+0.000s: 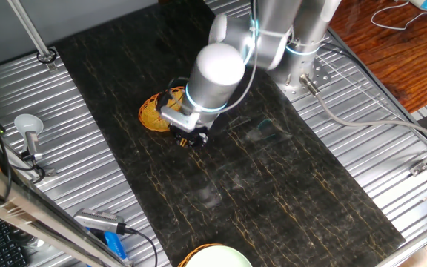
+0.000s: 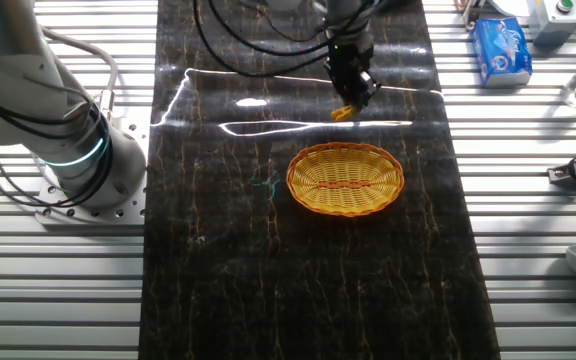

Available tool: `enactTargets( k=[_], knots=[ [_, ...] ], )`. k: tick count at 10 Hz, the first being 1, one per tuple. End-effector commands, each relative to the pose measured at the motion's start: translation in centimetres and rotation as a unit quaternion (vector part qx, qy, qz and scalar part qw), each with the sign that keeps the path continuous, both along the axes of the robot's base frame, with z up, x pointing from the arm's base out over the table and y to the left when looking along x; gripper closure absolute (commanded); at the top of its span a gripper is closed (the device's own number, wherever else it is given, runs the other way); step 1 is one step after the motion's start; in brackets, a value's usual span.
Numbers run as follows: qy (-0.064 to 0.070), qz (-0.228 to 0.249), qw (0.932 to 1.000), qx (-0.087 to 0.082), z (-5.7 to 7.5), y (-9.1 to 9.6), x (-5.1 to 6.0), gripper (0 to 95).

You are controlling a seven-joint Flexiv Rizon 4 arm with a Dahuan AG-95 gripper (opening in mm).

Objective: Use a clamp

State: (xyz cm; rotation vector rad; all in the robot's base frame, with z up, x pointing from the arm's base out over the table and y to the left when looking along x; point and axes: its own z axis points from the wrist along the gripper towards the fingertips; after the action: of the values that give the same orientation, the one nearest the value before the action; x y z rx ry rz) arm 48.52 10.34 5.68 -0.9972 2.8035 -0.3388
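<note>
The clamp (image 2: 343, 113) is a tiny yellow-orange clip held above the black mat just beyond the woven basket (image 2: 345, 179). My gripper (image 2: 352, 100) points down onto it, and its dark fingers look closed around the clip's upper end. In one fixed view the gripper (image 1: 192, 139) is low over the mat, right beside the basket (image 1: 153, 113). The arm hides part of the basket there, and only a small bit of the clamp shows in that view.
A black mat (image 2: 268, 280) runs down the ribbed metal table. A blue-white packet (image 2: 499, 50) lies at the far right. The arm's base (image 2: 68, 150) stands at the left. A second basket with a white bowl (image 1: 215, 257) sits at the mat's near end.
</note>
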Motion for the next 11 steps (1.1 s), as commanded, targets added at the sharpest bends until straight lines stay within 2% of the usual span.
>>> enactTargets(
  k=[1,2,3,4,5,6,7,8,10,11],
  knots=[
    [-0.011,0.006,0.9999,0.000,-0.2,-0.7,0.2,95.0],
    [-0.011,0.003,0.9999,0.002,-0.4,-0.7,0.3,95.0],
    [0.013,-0.018,0.9997,0.009,-0.5,-0.4,0.8,95.0],
    [0.057,-0.063,0.9954,0.044,-0.5,0.1,1.3,95.0],
    [0.069,-0.073,0.9938,0.047,-0.5,0.3,1.7,95.0],
    [0.088,-0.086,0.9905,0.061,-0.3,0.5,2.1,95.0],
    [0.102,-0.088,0.9889,0.063,0.0,0.5,2.7,95.0],
    [0.116,-0.086,0.9867,0.074,0.5,0.3,3.3,95.0],
    [0.135,-0.084,0.9838,0.083,1.1,0.0,4.0,95.0],
    [0.140,-0.080,0.9829,0.088,1.2,-0.1,4.0,95.0]
  ],
)
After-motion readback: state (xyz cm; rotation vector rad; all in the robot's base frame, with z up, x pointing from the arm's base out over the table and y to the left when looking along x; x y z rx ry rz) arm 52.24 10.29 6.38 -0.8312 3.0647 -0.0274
